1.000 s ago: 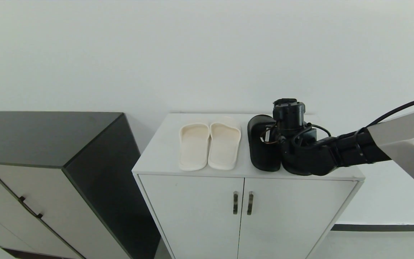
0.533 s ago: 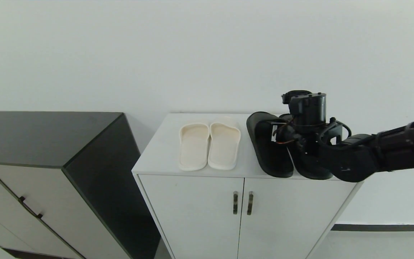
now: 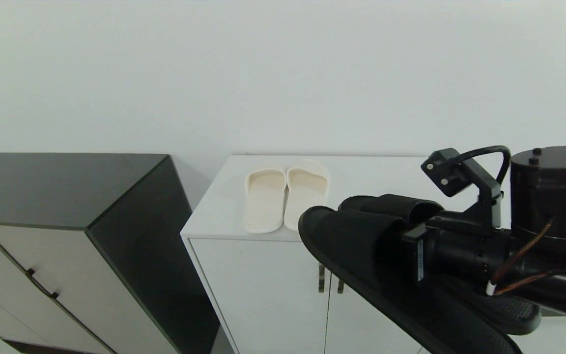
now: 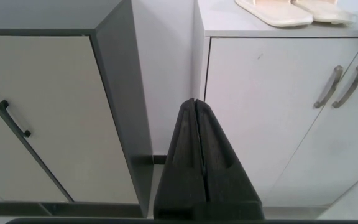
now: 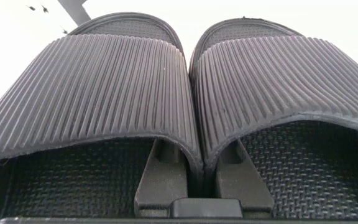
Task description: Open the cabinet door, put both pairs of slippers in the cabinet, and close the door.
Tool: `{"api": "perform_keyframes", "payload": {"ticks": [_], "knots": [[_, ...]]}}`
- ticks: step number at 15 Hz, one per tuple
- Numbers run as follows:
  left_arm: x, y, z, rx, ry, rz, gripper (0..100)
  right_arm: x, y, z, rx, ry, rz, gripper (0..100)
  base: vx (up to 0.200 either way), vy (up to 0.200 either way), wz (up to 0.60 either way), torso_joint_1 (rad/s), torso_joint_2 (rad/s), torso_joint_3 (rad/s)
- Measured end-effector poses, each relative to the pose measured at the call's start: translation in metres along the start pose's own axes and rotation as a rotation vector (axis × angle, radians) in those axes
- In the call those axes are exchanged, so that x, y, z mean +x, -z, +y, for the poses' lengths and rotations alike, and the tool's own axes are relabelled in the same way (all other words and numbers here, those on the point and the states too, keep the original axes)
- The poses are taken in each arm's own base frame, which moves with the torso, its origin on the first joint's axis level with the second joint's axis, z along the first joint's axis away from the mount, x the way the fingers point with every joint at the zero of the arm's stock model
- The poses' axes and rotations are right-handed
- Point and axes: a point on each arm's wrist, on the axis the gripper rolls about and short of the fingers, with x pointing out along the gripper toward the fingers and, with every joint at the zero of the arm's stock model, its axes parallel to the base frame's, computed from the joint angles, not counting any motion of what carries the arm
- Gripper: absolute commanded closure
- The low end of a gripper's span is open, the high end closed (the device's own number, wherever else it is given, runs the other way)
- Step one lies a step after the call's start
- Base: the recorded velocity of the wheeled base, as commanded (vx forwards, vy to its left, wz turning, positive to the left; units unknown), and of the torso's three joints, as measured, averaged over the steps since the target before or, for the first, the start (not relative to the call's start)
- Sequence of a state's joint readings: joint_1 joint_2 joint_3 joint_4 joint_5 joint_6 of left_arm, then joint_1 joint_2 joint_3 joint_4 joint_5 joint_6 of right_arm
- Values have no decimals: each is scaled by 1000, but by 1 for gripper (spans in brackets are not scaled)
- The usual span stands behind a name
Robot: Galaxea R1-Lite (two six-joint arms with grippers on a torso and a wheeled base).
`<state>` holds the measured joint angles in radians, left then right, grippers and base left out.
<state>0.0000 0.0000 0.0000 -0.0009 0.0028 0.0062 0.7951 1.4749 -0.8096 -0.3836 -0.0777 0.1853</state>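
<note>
Head view: right pincer [image 5: 199, 180], clenching both black slippers [image 3: 356, 241], is lifting them off the cabinet [image 3: 263, 285] beyond; doors [image 3: 283, 305] staying closed.

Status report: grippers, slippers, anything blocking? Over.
Right gripper shut on black slippers, held aloft. Left gripper shut, empty. White slippers on cabinet top. Cabinet doors shut, blocking stow.

I note the black slippers [image 3: 361, 246] cover most of the right door [image 3: 356, 327] of the white cabinet [image 3: 263, 290] and part of both handles [image 3: 321, 284]; the nearer one's heel runs off the frame. Their straps hide the jaw tips of the right gripper [image 5: 199, 186]. The cream slippers [image 4: 294, 9] are cropped at the left wrist view's edge.
</note>
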Motion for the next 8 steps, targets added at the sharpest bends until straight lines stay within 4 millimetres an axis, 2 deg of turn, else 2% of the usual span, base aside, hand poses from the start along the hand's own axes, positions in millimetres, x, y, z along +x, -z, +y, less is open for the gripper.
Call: {"api": "perform_keyframes", "payload": {"ticks": [2,8], "knots": [[0,0,0,0,0,0,100,-11,-1,2,-1,-13,-17,100,0,0,0,0,0,0],[0,0,0,-5,0,0,100,-18,4,2,-23,-23,-11,100,-200,0,0,5,2,4]]}}
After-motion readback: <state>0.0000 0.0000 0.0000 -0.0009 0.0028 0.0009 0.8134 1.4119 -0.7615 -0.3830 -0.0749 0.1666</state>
